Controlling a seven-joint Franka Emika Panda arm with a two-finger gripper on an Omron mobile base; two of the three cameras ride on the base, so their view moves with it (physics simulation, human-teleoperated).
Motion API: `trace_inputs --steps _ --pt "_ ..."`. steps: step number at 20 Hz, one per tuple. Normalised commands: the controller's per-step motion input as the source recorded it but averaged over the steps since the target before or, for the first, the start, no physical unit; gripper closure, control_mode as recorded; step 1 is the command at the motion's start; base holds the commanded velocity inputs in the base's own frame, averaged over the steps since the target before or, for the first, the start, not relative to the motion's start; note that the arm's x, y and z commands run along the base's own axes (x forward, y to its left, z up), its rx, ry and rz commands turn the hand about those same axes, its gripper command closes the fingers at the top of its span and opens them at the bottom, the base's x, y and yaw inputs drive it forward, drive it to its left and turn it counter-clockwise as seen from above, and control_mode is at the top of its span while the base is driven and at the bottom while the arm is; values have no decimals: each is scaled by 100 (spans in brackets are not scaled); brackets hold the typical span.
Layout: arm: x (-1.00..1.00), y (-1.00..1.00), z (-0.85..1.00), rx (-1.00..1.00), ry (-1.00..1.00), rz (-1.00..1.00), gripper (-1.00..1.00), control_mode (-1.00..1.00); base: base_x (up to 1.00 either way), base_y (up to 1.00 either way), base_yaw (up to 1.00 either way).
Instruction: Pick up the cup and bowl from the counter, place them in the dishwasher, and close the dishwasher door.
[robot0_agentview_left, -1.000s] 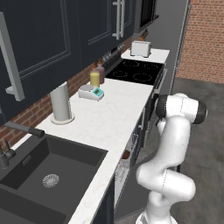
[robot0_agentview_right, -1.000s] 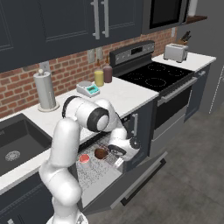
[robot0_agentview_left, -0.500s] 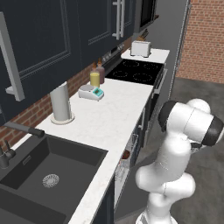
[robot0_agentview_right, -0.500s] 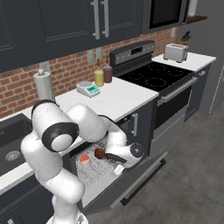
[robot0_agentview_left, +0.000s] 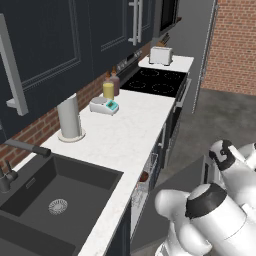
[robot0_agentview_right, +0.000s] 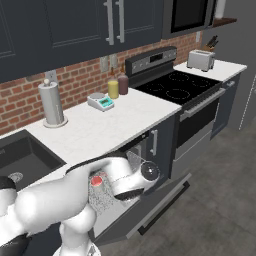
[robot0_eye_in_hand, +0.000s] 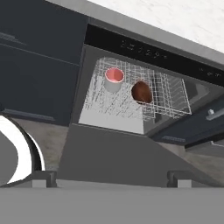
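In the hand view the dishwasher's wire rack (robot0_eye_in_hand: 131, 98) is pulled out, holding the cup (robot0_eye_in_hand: 113, 79) with its red-pink top and the dark-brown bowl (robot0_eye_in_hand: 141, 92) right beside it. The dishwasher door (robot0_eye_in_hand: 118, 153) hangs dropped open below the rack. My gripper (robot0_eye_in_hand: 109, 180) is drawn back above the door's outer edge, open, its fingertips (robot0_eye_in_hand: 41, 177) far apart with nothing between them. From the right base view the cup (robot0_agentview_right: 96, 181) peeks out behind my arm, with the open door (robot0_agentview_right: 155, 207) below. The white counter (robot0_agentview_left: 130, 125) runs above.
On the counter stand a paper-towel roll (robot0_agentview_left: 69, 117), a small scale (robot0_agentview_left: 104, 105) and a yellow jar (robot0_agentview_left: 108, 90). The sink (robot0_agentview_left: 50, 195) lies to the left, the black stove (robot0_agentview_left: 155, 80) and a toaster (robot0_agentview_left: 161, 55) further right. Grey floor (robot0_agentview_right: 220, 200) spreads before the door.
My arm has folded down and pulled the hand back from the rack toward the door's outer edge. Cup and bowl stay in the rack. The gripper stays open.
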Motion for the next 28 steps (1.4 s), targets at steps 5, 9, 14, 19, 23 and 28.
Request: trace_inputs --steps 5,9,14,19,23,28 --pt "-70 -34 100 0 2 0 -100 -100 0 0 0" --pt "-55 -50 64 0 0 0 -100 -100 0 0 0" --pt "-37 -69 14 0 -3 4 -100 -100 0 0 0" --pt "-21 -92 0 1 -2 11 -100 -100 0 0 0" --pt "-3 -87 -18 4 0 17 -100 -100 0 0 0" --pt "0 -56 -41 5 0 18 -100 -100 0 0 0"
